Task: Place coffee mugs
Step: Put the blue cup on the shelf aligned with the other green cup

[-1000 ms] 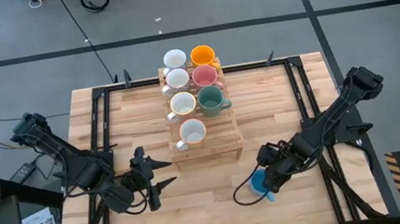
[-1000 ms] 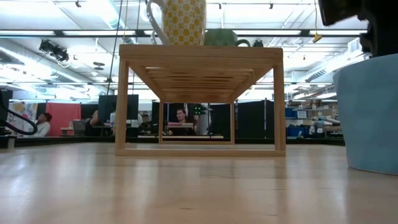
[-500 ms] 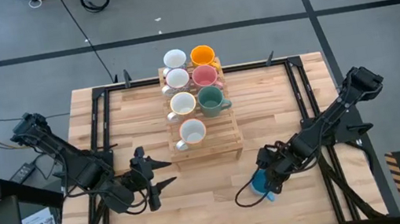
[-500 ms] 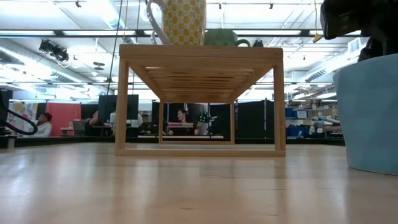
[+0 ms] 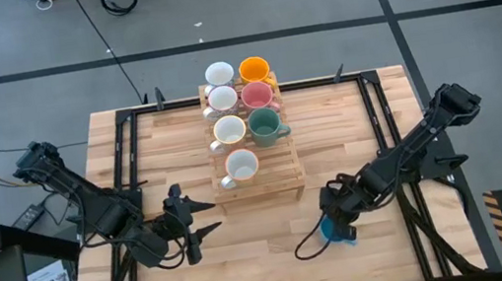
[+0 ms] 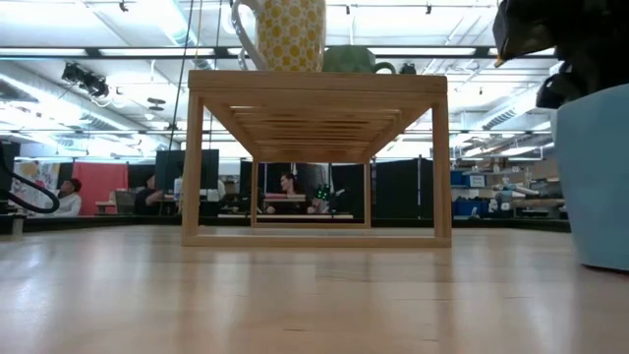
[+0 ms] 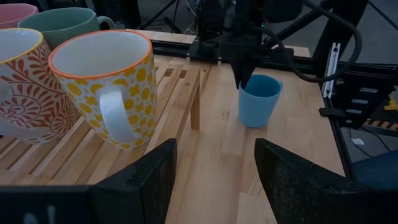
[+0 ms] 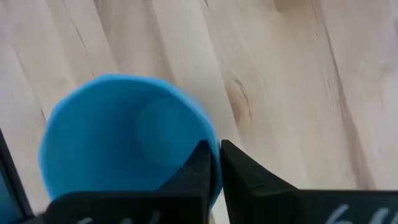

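Note:
The blue mug stands upright on the table, right of the wooden rack. It also shows in the left wrist view and at the low view's right edge. My right gripper is shut on its rim. On the rack stand the other coffee mugs: three white, an orange, a pink, a green and a yellow-patterned one. My left gripper waits open at the rack's near left corner. My right gripper holds the blue mug by its rim on one side, one finger inside the cup and one finger outside the wall. The fingers come from above, pointing steeply down. The mug stands upright with its base on the table.
The rack's near row has bare slats right of the yellow-patterned mug. Black frame rails run along the table's left and right sides. A cable loops in the air from my right arm, above the table beside the blue mug.
My right gripper has come down a little over the blue mug, rolled about its own axis and taken hold of the rim. The mug has slid slightly toward the table's right edge and stays upright on the table.

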You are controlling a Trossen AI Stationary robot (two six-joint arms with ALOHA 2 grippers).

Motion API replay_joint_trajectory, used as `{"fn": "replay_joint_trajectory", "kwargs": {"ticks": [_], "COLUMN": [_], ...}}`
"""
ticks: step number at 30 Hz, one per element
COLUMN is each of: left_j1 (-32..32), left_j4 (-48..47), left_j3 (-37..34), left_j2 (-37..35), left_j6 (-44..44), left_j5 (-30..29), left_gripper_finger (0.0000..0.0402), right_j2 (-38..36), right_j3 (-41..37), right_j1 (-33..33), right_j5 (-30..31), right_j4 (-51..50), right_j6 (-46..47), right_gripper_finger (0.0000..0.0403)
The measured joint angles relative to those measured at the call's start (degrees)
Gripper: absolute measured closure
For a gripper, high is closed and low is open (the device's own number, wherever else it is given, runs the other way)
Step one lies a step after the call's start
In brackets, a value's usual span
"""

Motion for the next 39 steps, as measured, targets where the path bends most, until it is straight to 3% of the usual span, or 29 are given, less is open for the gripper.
{"fn": "replay_joint_trajectory", "kwargs": {"ticks": [11, 20, 29, 39], "left_j1": [0.0, 0.0, 0.0, 0.0], "left_j4": [0.0, 0.0, 0.0, 0.0], "left_j3": [0.0, 0.0, 0.0, 0.0], "left_j2": [0.0, 0.0, 0.0, 0.0], "left_j6": [0.0, 0.0, 0.0, 0.0], "left_j5": [0.0, 0.0, 0.0, 0.0], "left_gripper_finger": [0.0178, 0.0178, 0.0178, 0.0178], "right_j2": [0.0, 0.0, 0.0, 0.0], "right_j3": [0.0, 0.0, 0.0, 0.0], "right_j1": [-4.6, -9.2, -9.5, -9.5], "right_j5": [-0.1, -0.4, -0.8, -0.9], "right_j4": [0.5, 1.2, 1.3, 1.3], "right_j6": [-13.8, -17.0, -17.0, -17.0], "right_gripper_finger": [0.0370, 0.0362, 0.0346, 0.0285]}}
